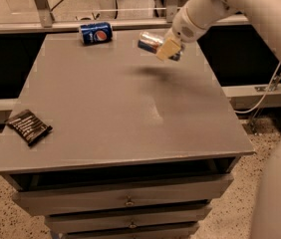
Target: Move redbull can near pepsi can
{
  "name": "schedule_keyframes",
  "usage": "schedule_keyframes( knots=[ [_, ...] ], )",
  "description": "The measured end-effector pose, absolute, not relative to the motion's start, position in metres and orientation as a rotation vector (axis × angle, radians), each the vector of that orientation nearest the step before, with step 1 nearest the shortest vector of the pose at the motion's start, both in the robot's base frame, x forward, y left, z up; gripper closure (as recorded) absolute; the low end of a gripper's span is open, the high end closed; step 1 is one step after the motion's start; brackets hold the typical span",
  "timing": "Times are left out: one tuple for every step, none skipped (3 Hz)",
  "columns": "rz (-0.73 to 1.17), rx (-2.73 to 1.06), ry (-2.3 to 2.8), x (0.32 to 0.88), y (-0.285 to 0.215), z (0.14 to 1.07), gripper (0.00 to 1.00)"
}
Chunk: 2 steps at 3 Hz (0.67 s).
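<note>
The redbull can (149, 40) is held sideways in the air above the far right part of the grey table (115, 103), its shiny top pointing left. My gripper (167, 49) is shut on it, with one tan finger (166, 49) across its front. The pepsi can (95, 33) lies on its side at the table's far edge, left of the held can and apart from it. A shadow of the can falls on the table just below it.
A dark snack packet (29, 126) lies at the table's left front edge. The table has drawers (128, 200) below. A glass rail (105, 19) runs behind the far edge. A white cable (267, 91) hangs at the right.
</note>
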<state>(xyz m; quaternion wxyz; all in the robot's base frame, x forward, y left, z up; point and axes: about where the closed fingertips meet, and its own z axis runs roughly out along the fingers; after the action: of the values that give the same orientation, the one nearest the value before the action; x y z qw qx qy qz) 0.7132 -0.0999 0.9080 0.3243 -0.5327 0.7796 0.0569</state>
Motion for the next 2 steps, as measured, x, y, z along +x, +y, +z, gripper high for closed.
schedule_keyframes(
  knots=[
    [0.146,-1.336,2.052,0.779,-0.07,0.896,1.0],
    [0.151,-1.297,2.072,0.822,-0.043,0.878,1.0]
  ],
)
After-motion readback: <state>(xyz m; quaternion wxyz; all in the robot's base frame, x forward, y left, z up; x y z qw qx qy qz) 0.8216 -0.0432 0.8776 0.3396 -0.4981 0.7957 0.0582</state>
